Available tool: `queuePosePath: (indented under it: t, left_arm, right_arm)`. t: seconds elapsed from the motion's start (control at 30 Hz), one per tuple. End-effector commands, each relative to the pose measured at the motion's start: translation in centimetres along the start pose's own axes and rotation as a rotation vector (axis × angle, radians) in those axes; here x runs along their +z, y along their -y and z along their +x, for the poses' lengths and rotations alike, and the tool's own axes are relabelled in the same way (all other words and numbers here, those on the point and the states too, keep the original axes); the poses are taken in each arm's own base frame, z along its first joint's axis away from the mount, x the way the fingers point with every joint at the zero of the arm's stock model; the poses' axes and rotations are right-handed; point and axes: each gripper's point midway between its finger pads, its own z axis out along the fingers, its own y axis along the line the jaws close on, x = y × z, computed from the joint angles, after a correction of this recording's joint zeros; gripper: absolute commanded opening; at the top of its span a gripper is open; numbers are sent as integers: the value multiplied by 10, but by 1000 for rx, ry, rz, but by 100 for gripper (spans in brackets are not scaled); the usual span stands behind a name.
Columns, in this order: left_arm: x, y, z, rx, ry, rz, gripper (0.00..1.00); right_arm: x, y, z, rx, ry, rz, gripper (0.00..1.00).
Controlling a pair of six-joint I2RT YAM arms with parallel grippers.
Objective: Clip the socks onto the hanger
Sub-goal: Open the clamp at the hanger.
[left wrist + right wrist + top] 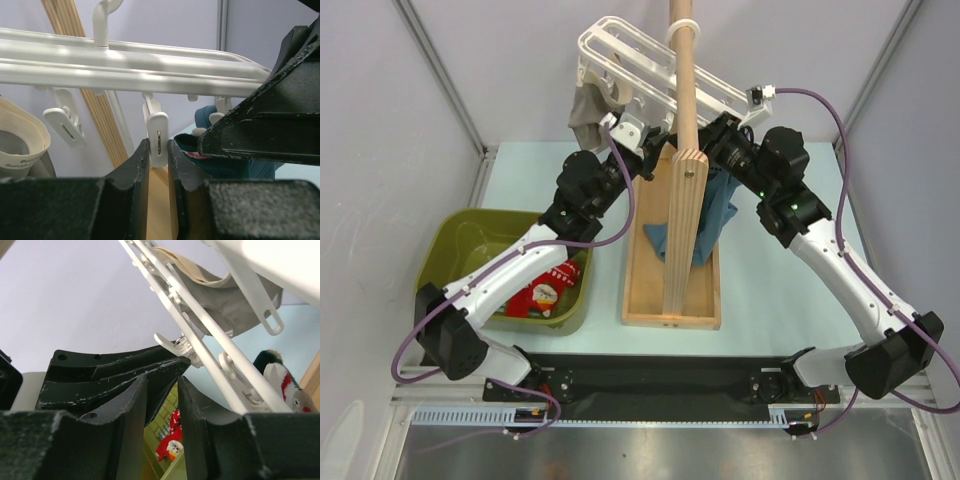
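Observation:
The white slatted hanger [640,60] hangs from the wooden pole, with clip pegs dangling under its rails [150,75]. My left gripper [159,146] is shut on one white clip peg [159,132], squeezing its lower end. My right gripper [162,382] sits close on the other side of the hanger [210,335]. Its jaws stand a little apart with nothing between them. A sock in dark teal, red and white [277,375] shows just past the rail beside my right fingers [260,125]; whether it is clipped I cannot tell. A red patterned sock [545,295] lies in the bin.
The olive-green bin [450,250] stands at the left. The wooden pole stand [685,150] rises from its tray base [670,300] between the arms. A grey-beige sock [588,112] hangs at the hanger's left end and a blue garment [718,215] hangs by the pole.

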Motion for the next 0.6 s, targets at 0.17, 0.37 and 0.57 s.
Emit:
queuePosePath:
  t: [0.17, 0.37, 0.57]
  left_arm:
    - [-17, 10, -14, -21, -25, 57, 0]
    - [-22, 8, -19, -16, -12, 66, 0]
    - [-26, -7, -17, -40, -6, 70, 0]
  right_arm:
    - [6, -14, -24, -86, 101, -20, 37]
    - [3, -14, -26, -130, 102, -8, 40]
    - [0, -28, -29, -131, 119, -43, 42]
